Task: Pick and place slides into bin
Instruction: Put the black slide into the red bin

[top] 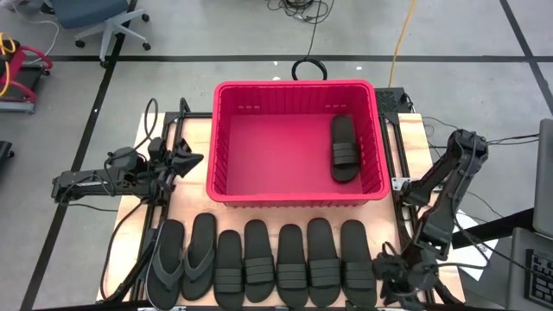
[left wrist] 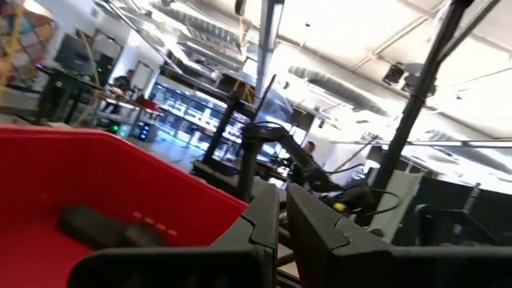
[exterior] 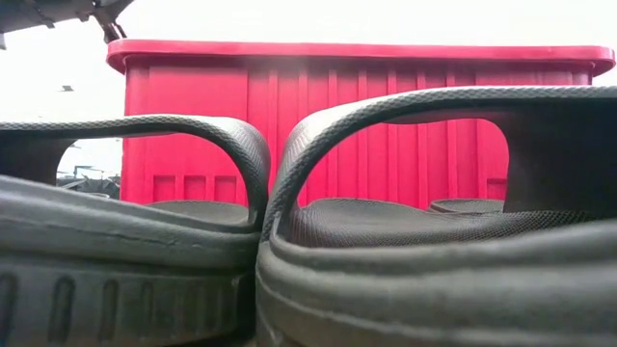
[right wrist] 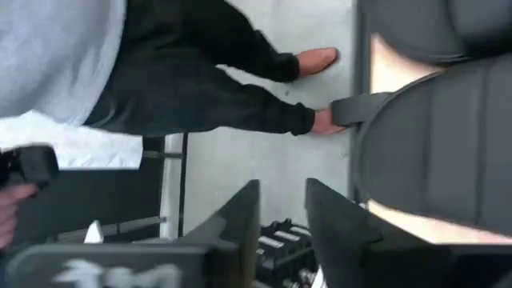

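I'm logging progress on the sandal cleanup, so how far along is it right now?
Done: one slide lies inside the red bin, near its right wall. In hand: nothing is visibly gripped; the right gripper sits low beside the right end of the row, with the left gripper shut by the bin's left wall. Left: seven sandals lined up on the table in front of the bin.

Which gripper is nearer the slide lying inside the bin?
Right, narrowly. The right gripper sits beyond the bin's front right corner; the left gripper sits outside the opposite wall from the slide.
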You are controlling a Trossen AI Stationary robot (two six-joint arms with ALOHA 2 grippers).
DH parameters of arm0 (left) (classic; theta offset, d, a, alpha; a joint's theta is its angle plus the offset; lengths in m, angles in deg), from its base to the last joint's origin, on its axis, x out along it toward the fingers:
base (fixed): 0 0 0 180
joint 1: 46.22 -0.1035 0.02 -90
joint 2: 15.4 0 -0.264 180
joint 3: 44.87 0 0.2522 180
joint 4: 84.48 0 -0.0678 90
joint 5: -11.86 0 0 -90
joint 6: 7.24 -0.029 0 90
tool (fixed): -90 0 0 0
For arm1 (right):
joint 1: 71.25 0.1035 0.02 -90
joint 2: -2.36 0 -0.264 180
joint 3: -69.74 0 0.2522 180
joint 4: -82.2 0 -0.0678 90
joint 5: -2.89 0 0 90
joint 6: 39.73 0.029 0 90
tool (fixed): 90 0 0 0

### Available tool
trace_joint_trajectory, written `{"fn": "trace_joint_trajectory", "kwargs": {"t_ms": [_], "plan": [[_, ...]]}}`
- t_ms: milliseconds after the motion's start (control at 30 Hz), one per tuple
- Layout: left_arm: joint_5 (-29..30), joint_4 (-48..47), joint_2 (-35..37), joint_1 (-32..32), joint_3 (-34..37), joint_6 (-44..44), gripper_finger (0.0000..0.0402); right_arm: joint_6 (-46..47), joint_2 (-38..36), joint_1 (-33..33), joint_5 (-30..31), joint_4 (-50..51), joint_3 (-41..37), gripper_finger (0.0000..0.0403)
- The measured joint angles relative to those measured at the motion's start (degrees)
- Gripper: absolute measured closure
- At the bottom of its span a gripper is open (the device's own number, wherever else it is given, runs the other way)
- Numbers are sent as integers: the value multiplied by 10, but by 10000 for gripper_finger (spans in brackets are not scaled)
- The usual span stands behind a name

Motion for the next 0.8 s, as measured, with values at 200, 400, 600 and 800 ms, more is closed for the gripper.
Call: {"fn": "trace_joint_trajectory", "kwargs": {"t_ms": [200, 400, 600, 800], "plan": [[-24, -2, 0, 0, 0, 1, 376, 3, 0, -50, 3, 31, -31, 208], [-33, -9, 0, 0, 0, 2, 376, -18, 0, -71, 1, 103, -34, 191], [-33, -10, 0, 0, 0, 11, 376, -50, -7, -71, 31, 151, -34, 211], [-33, -21, 0, 0, 0, 12, 376, -88, -7, -76, 75, 205, -34, 223]]}}
